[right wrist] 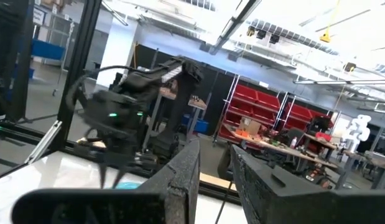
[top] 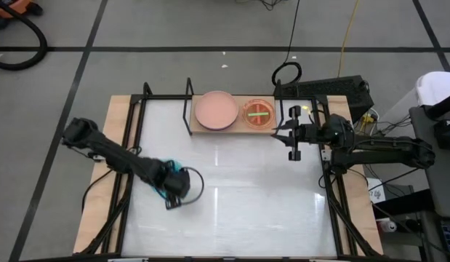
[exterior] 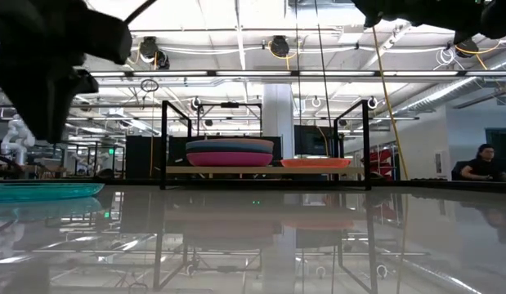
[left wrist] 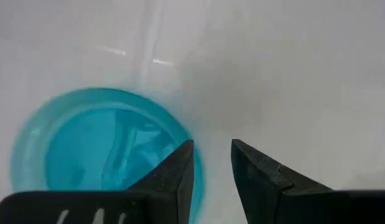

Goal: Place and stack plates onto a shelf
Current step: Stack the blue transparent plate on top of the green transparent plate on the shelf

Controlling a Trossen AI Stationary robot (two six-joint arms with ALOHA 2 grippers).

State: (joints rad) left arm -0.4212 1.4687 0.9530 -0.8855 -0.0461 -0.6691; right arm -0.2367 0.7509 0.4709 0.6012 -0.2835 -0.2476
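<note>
Right now the left end effector (left wrist: 211, 171) hangs slightly open over the teal plate's (left wrist: 86, 146) rim, well apart from the shelf (top: 239, 125); the right end effector (top: 288, 133), barely parted and empty, waits beside the shelf.

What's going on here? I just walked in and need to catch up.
The left claw hangs over the rim of a translucent teal plate on the white table, fingers slightly apart. The shelf already holds a salmon-topped stack and a smaller stack. The right claw waits beside the shelf.

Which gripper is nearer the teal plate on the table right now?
Left. The left gripper is right over the teal plate, its fingers at the plate's rim. The right gripper is far across the table, by the shelf.
</note>
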